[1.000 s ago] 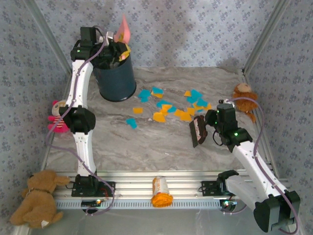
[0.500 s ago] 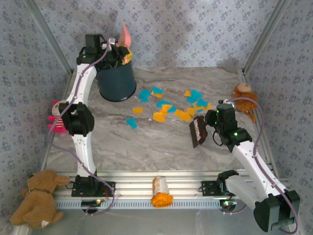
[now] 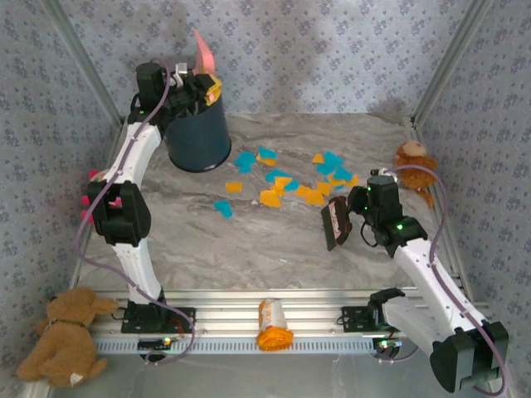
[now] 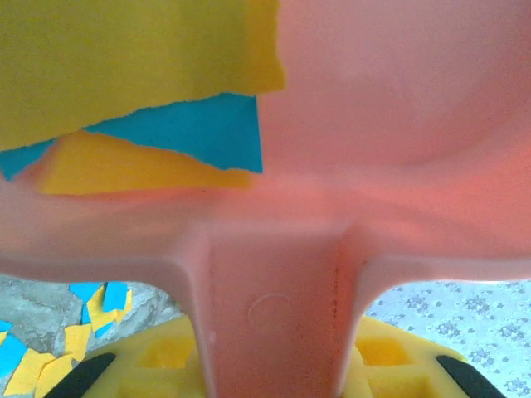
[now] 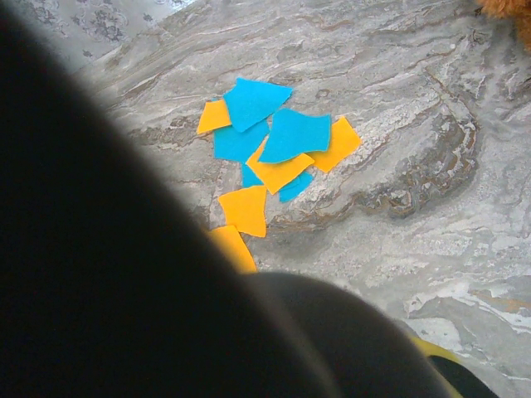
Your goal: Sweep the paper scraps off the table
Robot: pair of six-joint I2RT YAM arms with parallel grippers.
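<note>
Flowery blue wallpaper all round, marble-look desk [image 3: 249, 249] in the middle.

Top view: over the last second the left hand [image 3: 202, 83] has swung the pink dustpan [image 3: 202, 50] from leaning right to leaning a bit left, above the dark bin [image 3: 197, 133], and that arm's elbow has pushed out to the left. The right hand [image 3: 359, 194] hasn't budged and is clamped on the brush [image 3: 334, 222]. The paper scraps [image 3: 282, 182] on the desk haven't moved either. My read: this is the dumping bit, and most of the sweeping is still to do.

The loose scraps lie in a band just beyond and to the left of the right hand, well off to the right of the left hand. Its long axis runs roughly side to side across the desk. The dustpan stands nearly on end, handle down in the hand, blade up.

Left wrist view: the hand is closed narrow on the dustpan handle [image 4: 274, 315], yellow pads [image 4: 166, 365] either side. A few yellow and blue scraps [image 4: 199, 133] still sit in the pan just past the hand, so it's not emptied yet, I'd say.

Right wrist view: a blurry dark shape, probably the brush, blocks the near side. A clump of scraps [image 5: 265, 141] sits flat on the desk ahead of the hand.
</note>
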